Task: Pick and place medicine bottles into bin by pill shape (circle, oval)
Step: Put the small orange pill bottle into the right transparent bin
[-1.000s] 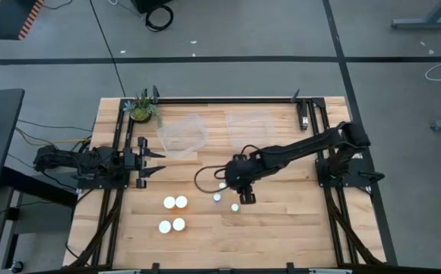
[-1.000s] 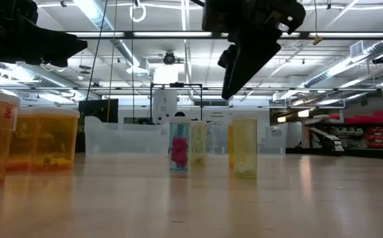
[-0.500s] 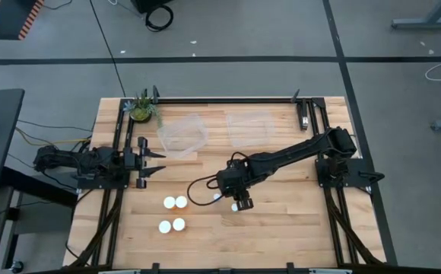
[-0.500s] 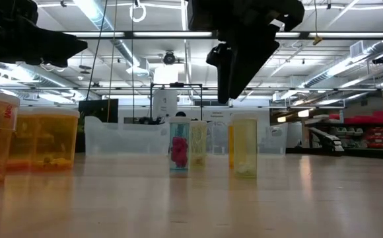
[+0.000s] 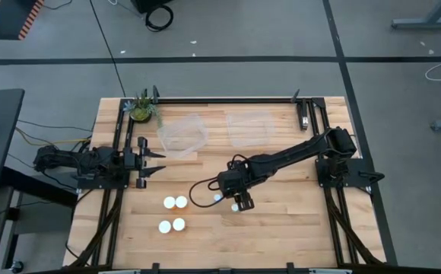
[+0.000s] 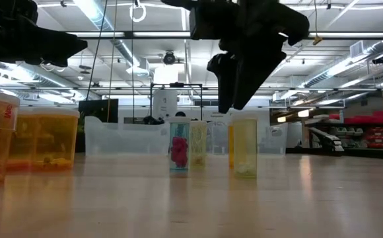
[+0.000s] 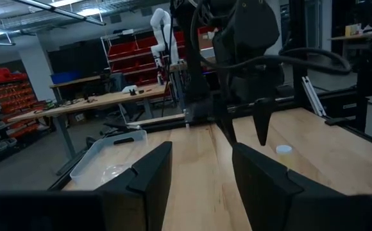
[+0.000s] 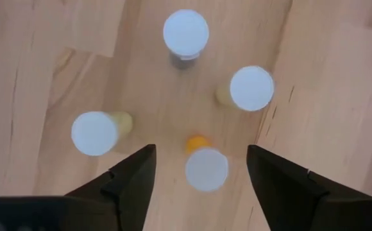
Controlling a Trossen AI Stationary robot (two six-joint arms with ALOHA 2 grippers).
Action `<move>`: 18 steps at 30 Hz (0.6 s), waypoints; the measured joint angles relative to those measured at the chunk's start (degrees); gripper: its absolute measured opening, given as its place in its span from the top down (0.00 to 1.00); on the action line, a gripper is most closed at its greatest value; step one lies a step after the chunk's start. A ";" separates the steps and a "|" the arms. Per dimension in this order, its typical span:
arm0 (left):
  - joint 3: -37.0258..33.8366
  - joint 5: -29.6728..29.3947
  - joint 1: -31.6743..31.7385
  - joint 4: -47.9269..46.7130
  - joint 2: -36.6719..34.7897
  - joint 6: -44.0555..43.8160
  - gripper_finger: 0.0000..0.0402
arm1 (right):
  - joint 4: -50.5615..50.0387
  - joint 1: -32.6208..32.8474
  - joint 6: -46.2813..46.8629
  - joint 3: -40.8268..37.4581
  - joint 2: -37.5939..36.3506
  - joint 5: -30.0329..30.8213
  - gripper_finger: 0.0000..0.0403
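While the left gripper (image 5: 153,159) waits parted and empty by the bench's left edge, the right gripper (image 5: 238,199) hangs over a cluster of four narrow-capped medicine bottles (image 8: 186,96) near the middle of the bench. Seen from its wrist, the fingers (image 8: 127,181) stand wide apart with nothing between them, pointing straight down. An orange-bodied bottle (image 8: 206,168) sits directly in the gap, while the other three white caps lie just beyond the fingertips. From table height, the dark fingers hang above the clear and yellow bottles (image 6: 244,147), not touching them.

Four wide-capped bottles (image 5: 172,214) stand together towards the bench's near-left part, well apart from the gripper. Two clear bins (image 5: 182,135) sit along the far edge, with a small green plant (image 5: 141,109) at the far-left corner.

Compared with a second ago, the right arm has reached slightly further out and swung its gripper lower over the cluster; the bottles themselves have not shifted.
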 joint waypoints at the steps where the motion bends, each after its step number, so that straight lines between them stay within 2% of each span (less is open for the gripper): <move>1: -0.02 0.00 0.00 0.00 0.00 0.02 0.57 | 0.26 -0.02 0.04 -0.38 0.00 -0.03 0.37; 18: 0.00 0.00 0.01 -0.02 0.00 0.02 0.57 | 7.98 -0.42 0.83 -7.23 0.00 -1.27 0.38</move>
